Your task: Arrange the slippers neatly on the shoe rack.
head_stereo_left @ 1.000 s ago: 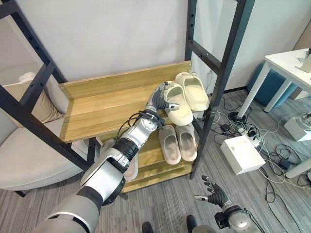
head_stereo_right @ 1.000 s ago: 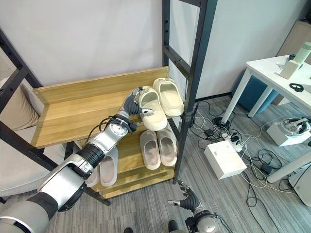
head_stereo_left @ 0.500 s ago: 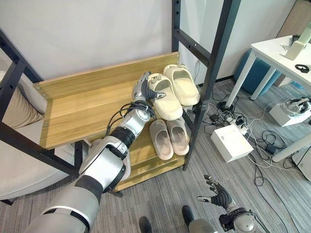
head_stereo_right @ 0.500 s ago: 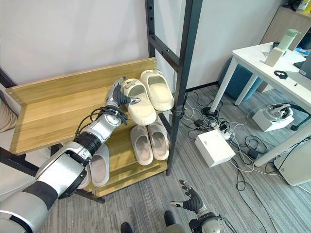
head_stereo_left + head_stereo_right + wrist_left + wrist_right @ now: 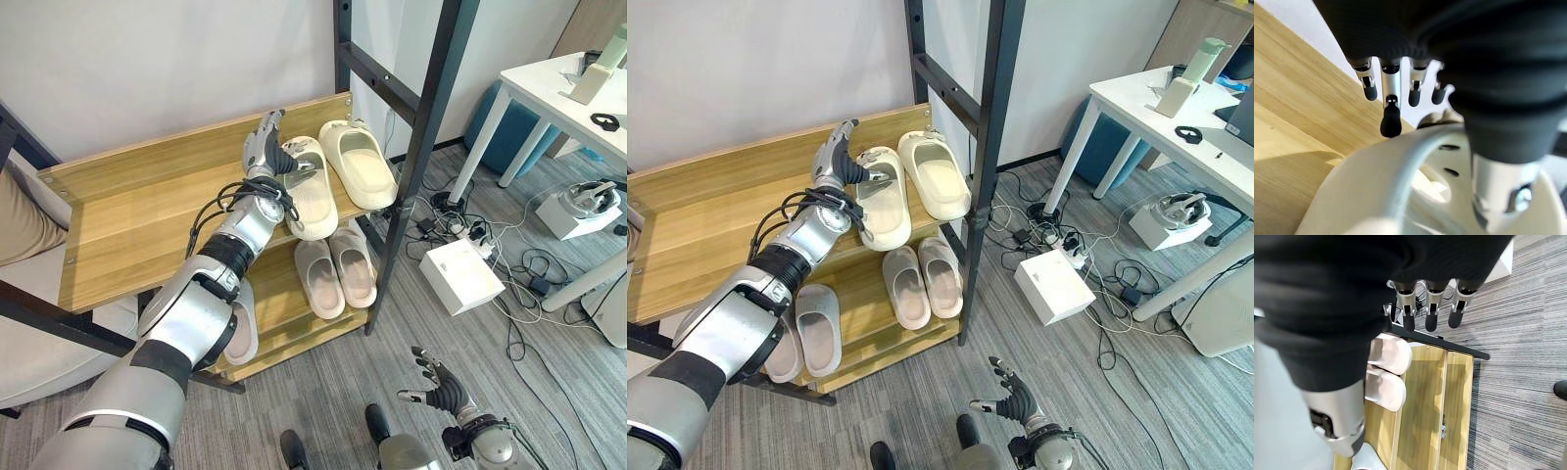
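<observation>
— Left hand (image 5: 266, 154)?
— Up on the shoe rack (image 5: 147, 211), thumb hooked into the near cream slipper (image 5: 310, 191), fingers straight past it.
— And its mate?
— Second cream slipper (image 5: 357, 176) just beside, same upper shelf.
— Right hand (image 5: 439, 391)?
— Low over the floor, fingers spread, holding nothing.
</observation>
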`<state>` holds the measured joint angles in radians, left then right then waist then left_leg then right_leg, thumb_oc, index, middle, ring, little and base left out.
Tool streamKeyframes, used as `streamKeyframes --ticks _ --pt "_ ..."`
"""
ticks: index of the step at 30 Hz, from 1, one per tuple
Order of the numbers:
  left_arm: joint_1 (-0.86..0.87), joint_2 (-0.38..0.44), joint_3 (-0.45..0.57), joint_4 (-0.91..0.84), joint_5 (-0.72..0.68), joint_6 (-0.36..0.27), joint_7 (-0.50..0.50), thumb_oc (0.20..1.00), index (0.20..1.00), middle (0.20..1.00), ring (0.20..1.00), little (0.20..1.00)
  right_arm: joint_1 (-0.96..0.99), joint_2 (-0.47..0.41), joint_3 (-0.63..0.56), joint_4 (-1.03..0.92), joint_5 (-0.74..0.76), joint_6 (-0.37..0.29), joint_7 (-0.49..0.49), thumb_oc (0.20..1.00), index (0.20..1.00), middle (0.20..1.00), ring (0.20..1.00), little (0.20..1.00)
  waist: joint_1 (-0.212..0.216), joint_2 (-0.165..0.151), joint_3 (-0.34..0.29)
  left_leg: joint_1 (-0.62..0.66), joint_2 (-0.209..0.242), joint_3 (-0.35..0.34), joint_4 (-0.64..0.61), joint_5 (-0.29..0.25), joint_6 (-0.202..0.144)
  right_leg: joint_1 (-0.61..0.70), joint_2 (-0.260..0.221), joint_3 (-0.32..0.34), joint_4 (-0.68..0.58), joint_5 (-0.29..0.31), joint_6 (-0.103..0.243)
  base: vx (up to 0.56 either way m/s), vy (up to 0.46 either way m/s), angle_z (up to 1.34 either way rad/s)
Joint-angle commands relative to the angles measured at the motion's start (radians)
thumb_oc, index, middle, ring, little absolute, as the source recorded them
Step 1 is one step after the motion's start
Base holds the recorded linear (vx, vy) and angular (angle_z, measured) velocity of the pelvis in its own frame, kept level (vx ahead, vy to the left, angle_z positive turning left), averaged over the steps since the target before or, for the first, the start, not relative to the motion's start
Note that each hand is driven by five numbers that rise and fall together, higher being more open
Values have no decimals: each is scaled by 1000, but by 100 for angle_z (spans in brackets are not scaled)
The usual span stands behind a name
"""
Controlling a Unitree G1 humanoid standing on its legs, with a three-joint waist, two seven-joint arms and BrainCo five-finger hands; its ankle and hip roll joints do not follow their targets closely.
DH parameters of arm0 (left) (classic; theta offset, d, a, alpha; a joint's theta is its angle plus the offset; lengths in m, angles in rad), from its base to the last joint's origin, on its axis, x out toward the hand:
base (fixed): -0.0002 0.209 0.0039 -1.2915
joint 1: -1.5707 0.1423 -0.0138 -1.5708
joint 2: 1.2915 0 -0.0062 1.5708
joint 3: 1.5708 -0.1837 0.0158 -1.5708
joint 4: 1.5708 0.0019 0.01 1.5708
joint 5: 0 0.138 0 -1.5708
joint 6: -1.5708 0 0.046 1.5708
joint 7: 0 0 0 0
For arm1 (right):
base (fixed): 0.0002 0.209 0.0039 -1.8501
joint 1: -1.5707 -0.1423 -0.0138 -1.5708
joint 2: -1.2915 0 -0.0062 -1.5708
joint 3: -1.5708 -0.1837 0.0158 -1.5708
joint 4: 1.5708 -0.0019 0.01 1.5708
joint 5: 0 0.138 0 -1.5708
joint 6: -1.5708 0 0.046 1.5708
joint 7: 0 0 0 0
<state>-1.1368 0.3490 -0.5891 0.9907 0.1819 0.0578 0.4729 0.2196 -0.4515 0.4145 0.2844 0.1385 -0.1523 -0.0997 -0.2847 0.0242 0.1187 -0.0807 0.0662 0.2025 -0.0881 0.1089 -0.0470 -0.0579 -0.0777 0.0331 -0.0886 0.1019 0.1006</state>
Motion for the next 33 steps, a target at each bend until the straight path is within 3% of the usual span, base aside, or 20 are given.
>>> streamKeyframes --ticks 1,12,20,25,33 --pt "-147 0 -4 43 57 -18 40 1000 1000 1000 1000 1000 -11 -29 -38 -63 22 -61 -4 1000 1000 1000 1000 1000 10 11 9 119 -7 -24 1 -146 -6 26 -9 -25 14 -93 58 0 0 0" --pt "-127 -95 48 58 -48 -33 53 1000 1000 1000 1000 1000 -7 -19 -22 -56 15 -46 -10 1000 1000 1000 1000 1000 8 2 2 115 -10 -23 1 -143 -3 26 -11 -23 11 -88 57 0 0 0" --pt "-207 -29 -14 93 96 5 118 1000 1000 1000 1000 1000 -1 -65 -19 -72 7 -67 -18 1000 1000 1000 1000 1000 -18 3 9 107 -6 -2 1 -143 -7 -1 -8 4 11 -76 65 -1 3 -6" --pt "-266 42 -46 93 126 18 143 1000 1000 1000 1000 1000 -10 -83 -16 -73 5 -78 -22 1000 1000 1000 1000 1000 -28 1 27 79 -5 13 1 -137 -5 -43 -6 22 14 -62 70 -6 10 -14" --pt "-294 78 -66 108 150 33 158 1000 1000 1000 1000 1000 -15 -87 -12 -74 3 -86 -26 1000 1000 1000 1000 1000 -31 -1 33 58 -8 19 1 -135 -4 -67 -4 32 14 -57 71 2 5 -7"
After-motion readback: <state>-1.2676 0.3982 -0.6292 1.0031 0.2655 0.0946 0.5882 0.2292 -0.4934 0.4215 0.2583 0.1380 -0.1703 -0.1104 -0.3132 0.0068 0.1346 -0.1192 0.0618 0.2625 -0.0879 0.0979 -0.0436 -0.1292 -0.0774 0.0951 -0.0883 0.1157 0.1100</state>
